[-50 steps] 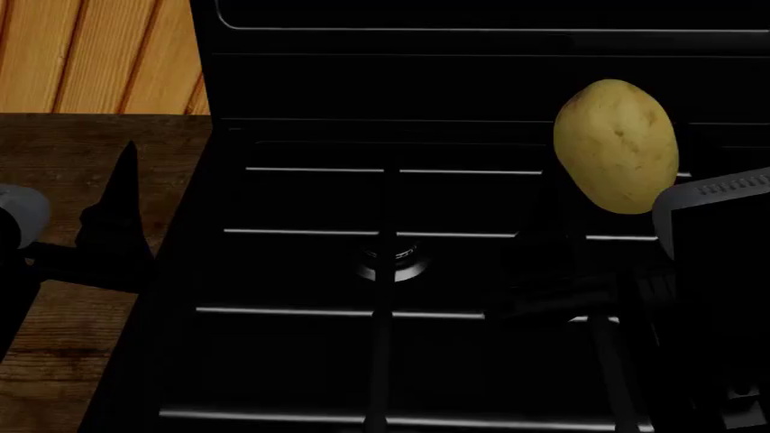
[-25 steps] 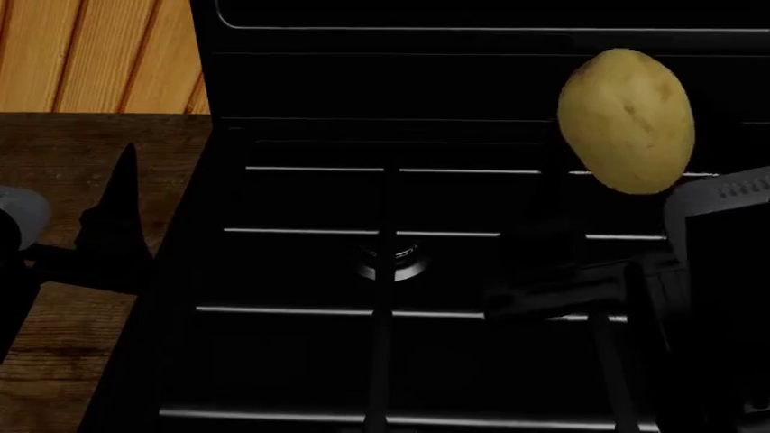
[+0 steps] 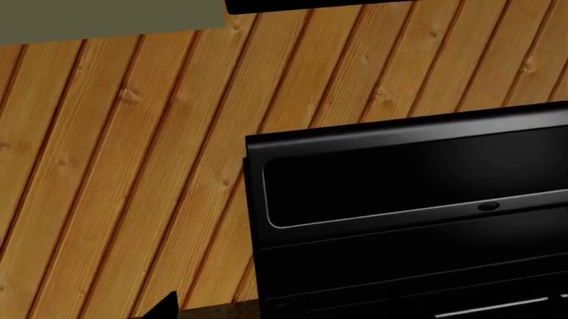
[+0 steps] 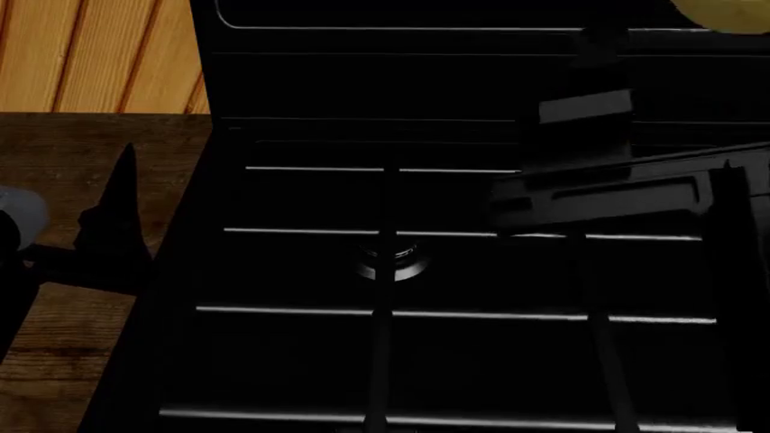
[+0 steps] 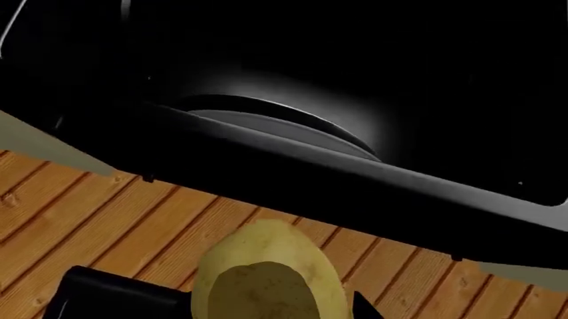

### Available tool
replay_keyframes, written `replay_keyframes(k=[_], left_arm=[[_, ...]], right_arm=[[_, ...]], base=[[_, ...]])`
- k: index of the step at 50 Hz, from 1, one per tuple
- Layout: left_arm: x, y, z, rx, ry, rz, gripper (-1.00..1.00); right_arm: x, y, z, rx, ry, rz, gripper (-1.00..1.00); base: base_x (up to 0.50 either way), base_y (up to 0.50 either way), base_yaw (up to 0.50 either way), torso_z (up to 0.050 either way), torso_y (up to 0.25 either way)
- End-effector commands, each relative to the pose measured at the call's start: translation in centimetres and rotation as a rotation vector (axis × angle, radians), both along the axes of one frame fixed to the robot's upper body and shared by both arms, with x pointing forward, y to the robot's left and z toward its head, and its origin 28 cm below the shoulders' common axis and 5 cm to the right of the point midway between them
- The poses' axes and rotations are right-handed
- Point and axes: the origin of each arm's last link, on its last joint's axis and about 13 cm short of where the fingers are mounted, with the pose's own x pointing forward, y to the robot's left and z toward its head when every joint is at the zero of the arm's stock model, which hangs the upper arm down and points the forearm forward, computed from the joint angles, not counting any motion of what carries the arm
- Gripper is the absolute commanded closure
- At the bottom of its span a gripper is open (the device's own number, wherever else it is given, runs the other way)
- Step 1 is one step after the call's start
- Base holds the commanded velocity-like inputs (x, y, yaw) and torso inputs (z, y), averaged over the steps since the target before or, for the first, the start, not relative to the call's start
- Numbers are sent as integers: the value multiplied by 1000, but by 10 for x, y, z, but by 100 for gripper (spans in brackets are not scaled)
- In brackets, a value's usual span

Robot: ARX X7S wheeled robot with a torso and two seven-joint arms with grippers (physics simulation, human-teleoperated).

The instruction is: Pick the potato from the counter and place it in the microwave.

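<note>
Wood-plank wall (image 3: 124,166) runs behind everything, warm orange boards, seen in all three views. In front of it sits a black gas stove (image 4: 398,271), its grates catching thin highlights and a round burner (image 4: 388,259) at the centre. Its raised black back panel (image 3: 408,199) stands against the planks. Left of the stove lies the dark brown wood-grain worktop (image 4: 72,144).

Right wrist view: the microwave (image 5: 293,126) is open, a dark cavity with a round glass turntable (image 5: 275,123) faintly lit inside and a black lower lip across the front.

Right arm (image 4: 614,194) is raised high over the stove, a dark shape against the back panel. Left arm (image 4: 18,234) rests low at the worktop edge; its fingers are barely visible, so open or closed cannot be told.

The potato (image 5: 266,276) is yellowish-tan and speckled, held in the closed right fingers (image 5: 98,292) just below the microwave opening and in front of the plank wall. In the head view only a sliver of it shows at the top right corner.
</note>
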Motion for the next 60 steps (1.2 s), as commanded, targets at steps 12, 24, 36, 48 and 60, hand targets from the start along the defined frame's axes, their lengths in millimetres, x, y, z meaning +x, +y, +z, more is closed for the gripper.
replay_keyframes(k=[12, 24, 36, 48, 60], left_arm=[[2, -1, 1, -13, -6, -7, -100], [0, -1, 0, -21, -4, -12, -100], [-2, -2, 3, -22, -11, -18, -100], [-3, -2, 2, -22, -13, -24, -100], [-4, 1, 2, -28, -16, -18, -100]], right_arm=[[-14, 11, 65, -43, -212, 21, 100], [-12, 18, 115, -51, -254, 7, 100], [-4, 20, 149, -17, -266, 0, 100], [15, 25, 187, 28, -244, 14, 100], [54, 35, 217, 11, -175, 15, 100]], base=[[0, 0, 0, 0, 0], [0, 0, 0, 0, 0], [0, 0, 0, 0, 0], [0, 0, 0, 0, 0], [0, 0, 0, 0, 0]])
